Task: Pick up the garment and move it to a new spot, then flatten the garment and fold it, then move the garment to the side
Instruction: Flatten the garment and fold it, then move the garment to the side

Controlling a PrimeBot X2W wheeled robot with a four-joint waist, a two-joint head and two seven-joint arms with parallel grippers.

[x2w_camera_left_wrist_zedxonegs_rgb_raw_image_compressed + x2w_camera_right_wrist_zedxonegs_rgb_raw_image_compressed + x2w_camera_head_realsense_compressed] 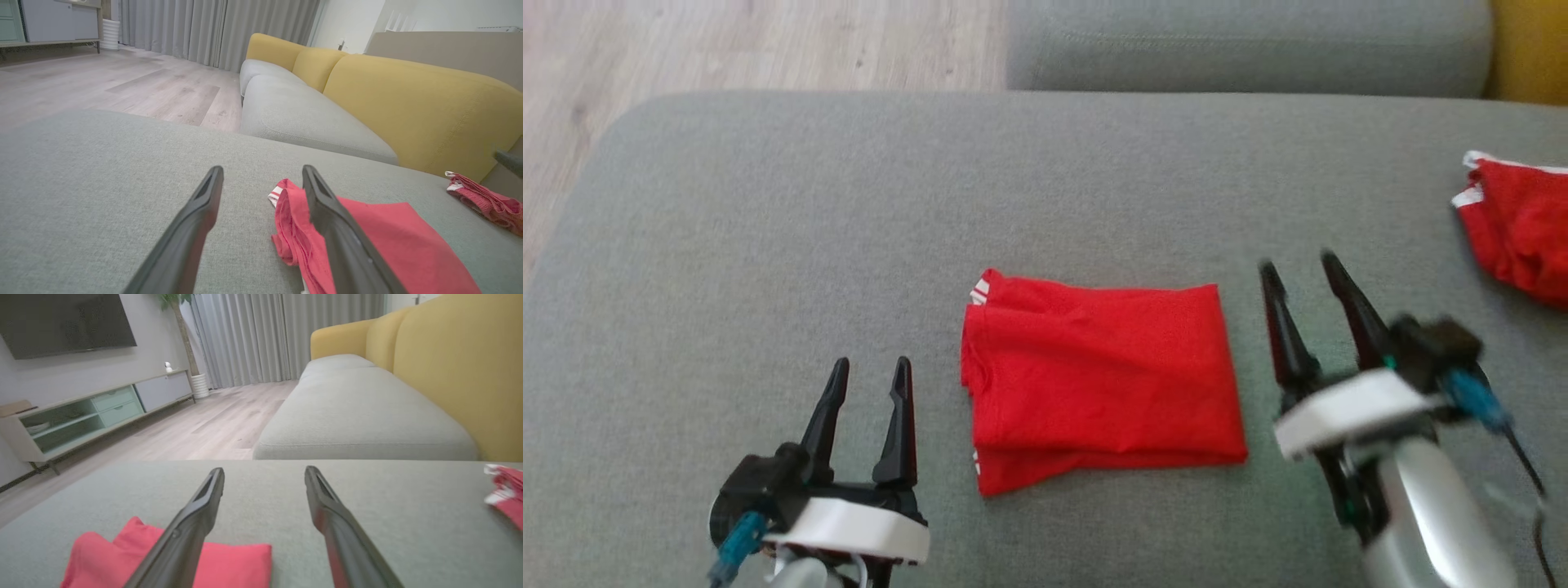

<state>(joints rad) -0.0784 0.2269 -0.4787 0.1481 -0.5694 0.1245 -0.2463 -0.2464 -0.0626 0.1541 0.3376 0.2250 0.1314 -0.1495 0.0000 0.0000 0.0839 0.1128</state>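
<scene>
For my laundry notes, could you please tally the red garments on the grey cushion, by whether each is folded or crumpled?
Folded red garment: 1
Crumpled red garment: 1
Total: 2

The left gripper [872, 365] sits at the lower left of the head view, its two dark fingers [827, 408] pointing straight up that view and spread apart with nothing between them, above a white wrist [849, 527]. The right gripper [1298, 263] is at the lower right and reaches further up the view, slightly blurred, its fingers leaning a little to the left, also apart and empty, on a pale silver forearm [1429, 506]. In each wrist view that arm's own two fingers rise from the bottom edge, splayed wide and gripping nothing.
</scene>
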